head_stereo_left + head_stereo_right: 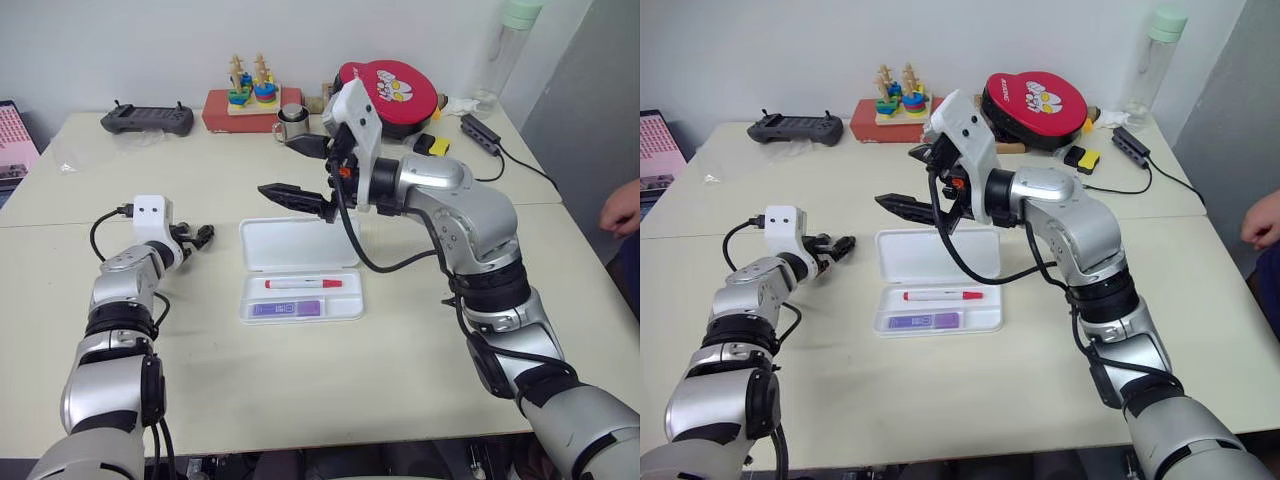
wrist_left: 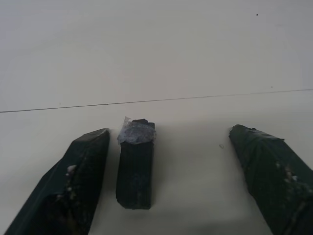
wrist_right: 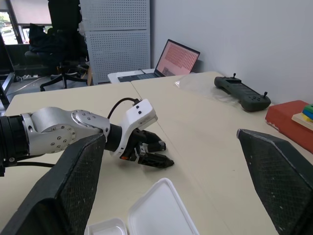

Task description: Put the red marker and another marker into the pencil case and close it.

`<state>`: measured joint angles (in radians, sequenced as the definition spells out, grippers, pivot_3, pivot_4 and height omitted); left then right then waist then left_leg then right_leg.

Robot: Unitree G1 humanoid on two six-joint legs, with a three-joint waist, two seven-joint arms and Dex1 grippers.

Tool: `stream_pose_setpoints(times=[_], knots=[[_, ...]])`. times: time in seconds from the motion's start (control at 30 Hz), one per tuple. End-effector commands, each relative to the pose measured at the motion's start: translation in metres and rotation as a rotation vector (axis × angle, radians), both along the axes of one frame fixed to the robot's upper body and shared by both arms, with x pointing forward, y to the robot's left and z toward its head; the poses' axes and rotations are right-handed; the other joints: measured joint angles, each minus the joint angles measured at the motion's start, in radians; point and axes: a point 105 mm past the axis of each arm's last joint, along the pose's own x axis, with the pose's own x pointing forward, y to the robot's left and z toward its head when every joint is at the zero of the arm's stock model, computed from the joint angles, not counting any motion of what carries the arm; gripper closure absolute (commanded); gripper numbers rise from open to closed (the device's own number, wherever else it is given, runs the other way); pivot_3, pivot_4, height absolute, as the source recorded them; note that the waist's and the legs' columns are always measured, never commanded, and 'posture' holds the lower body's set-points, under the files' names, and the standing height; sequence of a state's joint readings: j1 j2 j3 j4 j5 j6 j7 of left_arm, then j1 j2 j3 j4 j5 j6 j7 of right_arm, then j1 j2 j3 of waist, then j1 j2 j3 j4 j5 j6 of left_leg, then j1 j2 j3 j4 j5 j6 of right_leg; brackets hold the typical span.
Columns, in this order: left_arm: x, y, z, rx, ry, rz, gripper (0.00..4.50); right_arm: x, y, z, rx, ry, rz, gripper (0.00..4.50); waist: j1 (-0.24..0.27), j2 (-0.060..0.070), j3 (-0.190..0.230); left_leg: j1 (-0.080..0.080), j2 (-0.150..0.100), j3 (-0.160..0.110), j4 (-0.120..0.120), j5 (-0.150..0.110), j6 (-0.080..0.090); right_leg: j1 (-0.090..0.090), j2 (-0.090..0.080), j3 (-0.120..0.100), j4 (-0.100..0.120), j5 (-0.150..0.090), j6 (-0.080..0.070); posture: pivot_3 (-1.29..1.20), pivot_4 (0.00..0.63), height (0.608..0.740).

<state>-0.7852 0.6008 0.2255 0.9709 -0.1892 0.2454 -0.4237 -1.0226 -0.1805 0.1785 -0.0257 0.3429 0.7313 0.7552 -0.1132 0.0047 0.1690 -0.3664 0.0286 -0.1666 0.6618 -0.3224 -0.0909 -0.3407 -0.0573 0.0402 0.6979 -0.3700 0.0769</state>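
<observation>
left hand point(image 1: 203, 236) low, fingers apart; right hand point(image 1: 300, 170) raised, fingers wide.

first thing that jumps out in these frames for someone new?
The open pencil case at the table's middle, with the red marker and the purple marker already lying in its tray. Above its raised lid the right gripper hangs with fingers spread wide. Left of the case, the left gripper sits low over the table, open around a small black block.
</observation>
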Motion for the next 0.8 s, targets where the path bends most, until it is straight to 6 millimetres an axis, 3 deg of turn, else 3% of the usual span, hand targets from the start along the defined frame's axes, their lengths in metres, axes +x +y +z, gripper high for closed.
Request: stream_pose_setpoints(times=[0.03,0.5,0.63,0.7,0.8], knots=[[-0.009,0.005,-0.028,-0.008,0.094,0.038,1.46,-0.011,-0.002,0.022,0.034,-0.069,0.028,0.0,-0.001,0.0,0.0,0.0,0.0,0.0,0.0,0.0,0.0,0.0,0.0,0.0,0.0,0.0,0.0,0.0,0.15,0.74],[-0.018,0.02,-0.023,-0.069,0.075,0.136,3.89,-0.004,-0.011,0.021,0.024,-0.068,0.005,0.0,-0.005,0.0,0.0,0.001,0.0,-0.001,0.0,0.0,0.0,-0.001,0.0,0.001,0.0,0.0,0.0,0.0,0.15,0.74],[-0.019,0.022,-0.013,-0.073,0.052,0.146,4.04,-0.002,-0.018,0.023,0.027,-0.072,-0.005,0.0,-0.006,0.0,0.0,0.001,0.0,-0.001,0.0,0.0,0.0,-0.001,0.0,0.002,-0.001,0.0,0.0,0.0,0.15,0.74],[-0.015,0.019,0.002,-0.064,-0.008,0.129,4.04,-0.002,-0.022,0.024,0.028,-0.075,-0.007,0.0,-0.006,0.0,0.0,0.001,0.0,-0.001,0.0,0.0,0.0,-0.001,0.0,0.002,-0.001,0.0,0.0,0.0,0.15,0.74],[-0.002,-0.013,0.063,-0.026,-0.239,-0.048,4.04,-0.005,-0.034,0.026,0.029,-0.077,-0.004,0.0,-0.004,0.0,0.0,0.0,0.0,-0.001,0.0,0.0,0.0,-0.002,0.0,0.001,-0.002,0.0,0.0,0.0,0.15,0.74]])
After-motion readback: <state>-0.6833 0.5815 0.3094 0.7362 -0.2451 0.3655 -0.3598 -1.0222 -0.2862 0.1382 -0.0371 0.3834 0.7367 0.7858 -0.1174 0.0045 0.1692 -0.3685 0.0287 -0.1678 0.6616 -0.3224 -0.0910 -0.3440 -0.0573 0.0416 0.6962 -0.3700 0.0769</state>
